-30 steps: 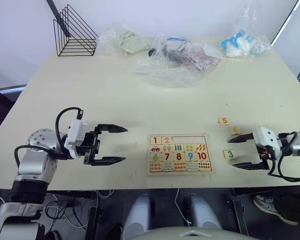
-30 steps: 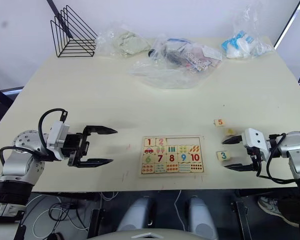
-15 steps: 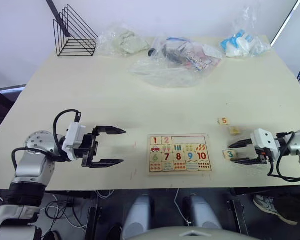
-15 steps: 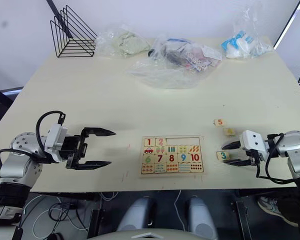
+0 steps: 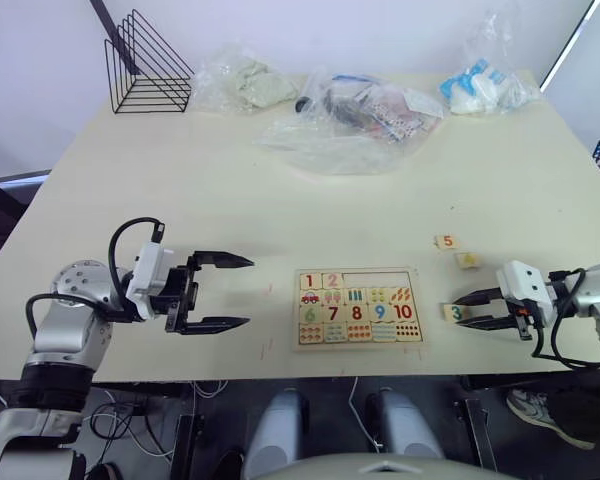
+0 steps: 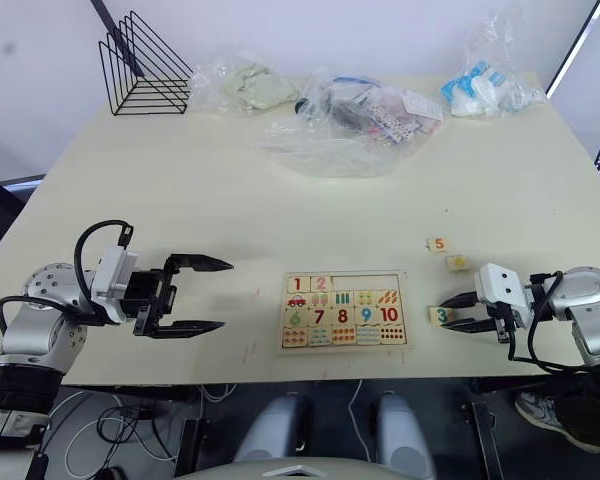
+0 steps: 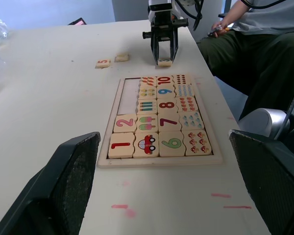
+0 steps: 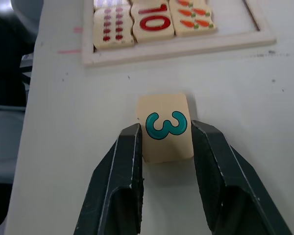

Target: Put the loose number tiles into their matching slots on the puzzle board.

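Observation:
The puzzle board (image 5: 298, 308) lies near the table's front edge, with tiles 1 (image 5: 310, 281) and 2 (image 5: 332, 281) seated in its top row. The remaining slots (image 5: 380, 280) of that row stand bare. Just right of the board, my right gripper (image 5: 459, 311) is shut on the tile printed with a teal 3 (image 8: 164, 128), which rests on the table between both fingers. Tile 5 (image 5: 446, 241) and another loose tile (image 5: 468, 260), its digit unreadable, lie farther back. Left of the board, my left gripper (image 5: 250, 291) hovers open and holds nothing.
A black wire rack (image 5: 145, 65) stands at the back left. Clear plastic bags (image 5: 355, 115) with contents spread along the back edge. A seated person (image 7: 264, 44) is beside the table's right end.
My right gripper has closed from wide open onto tile 3 and nudged it slightly toward the board. The left arm has barely shifted.

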Action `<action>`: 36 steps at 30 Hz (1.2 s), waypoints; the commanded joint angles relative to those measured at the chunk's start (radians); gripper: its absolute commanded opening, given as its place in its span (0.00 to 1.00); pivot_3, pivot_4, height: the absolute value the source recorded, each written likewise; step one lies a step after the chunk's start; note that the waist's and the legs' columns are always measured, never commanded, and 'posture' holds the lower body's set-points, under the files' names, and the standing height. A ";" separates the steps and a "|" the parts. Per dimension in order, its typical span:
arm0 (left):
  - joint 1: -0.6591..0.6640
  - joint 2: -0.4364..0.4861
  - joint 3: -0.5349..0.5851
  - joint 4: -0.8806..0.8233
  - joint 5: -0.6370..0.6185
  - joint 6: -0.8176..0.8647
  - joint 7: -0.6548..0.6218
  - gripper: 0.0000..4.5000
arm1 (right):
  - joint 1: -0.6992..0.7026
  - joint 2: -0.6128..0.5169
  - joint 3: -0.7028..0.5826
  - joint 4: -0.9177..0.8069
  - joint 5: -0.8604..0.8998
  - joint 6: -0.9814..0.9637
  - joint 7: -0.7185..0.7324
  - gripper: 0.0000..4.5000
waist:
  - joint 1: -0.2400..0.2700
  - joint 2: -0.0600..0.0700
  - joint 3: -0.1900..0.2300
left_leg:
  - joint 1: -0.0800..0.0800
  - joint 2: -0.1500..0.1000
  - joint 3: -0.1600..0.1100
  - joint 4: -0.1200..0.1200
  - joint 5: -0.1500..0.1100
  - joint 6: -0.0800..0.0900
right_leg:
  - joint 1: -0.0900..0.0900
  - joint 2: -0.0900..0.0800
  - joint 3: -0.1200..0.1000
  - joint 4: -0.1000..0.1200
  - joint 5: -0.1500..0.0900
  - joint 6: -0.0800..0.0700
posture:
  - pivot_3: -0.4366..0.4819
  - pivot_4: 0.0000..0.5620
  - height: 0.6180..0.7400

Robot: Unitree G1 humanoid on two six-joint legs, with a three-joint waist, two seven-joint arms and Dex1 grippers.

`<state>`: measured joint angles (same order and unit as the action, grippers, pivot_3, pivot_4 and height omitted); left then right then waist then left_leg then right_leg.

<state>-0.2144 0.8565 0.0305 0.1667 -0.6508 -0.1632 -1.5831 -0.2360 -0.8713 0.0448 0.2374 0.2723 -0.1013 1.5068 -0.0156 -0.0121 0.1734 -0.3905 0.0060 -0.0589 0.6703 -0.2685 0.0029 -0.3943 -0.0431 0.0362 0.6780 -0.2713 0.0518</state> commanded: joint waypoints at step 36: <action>0.093 -0.040 0.119 -0.120 0.044 0.028 0.042 1.00 | -0.683 0.188 0.554 -0.444 -0.221 0.957 -0.296 0.20 | -0.019 0.002 0.001 | -0.008 -0.001 -0.003 0.000 0.000 0.000 | -0.010 -0.002 0.000 0.001 0.000 0.000 | 0.48 0.27 1.00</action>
<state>-0.1240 0.8174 0.1191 0.0690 -0.6076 -0.1264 -1.5417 -0.8800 -0.6985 0.5821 -0.1854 0.0651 0.8247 1.2079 -0.0342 -0.0101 0.1747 -0.3984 0.0053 -0.0613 0.6700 -0.2685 0.0028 -0.4041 -0.0455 0.0369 0.6789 -0.2711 0.0519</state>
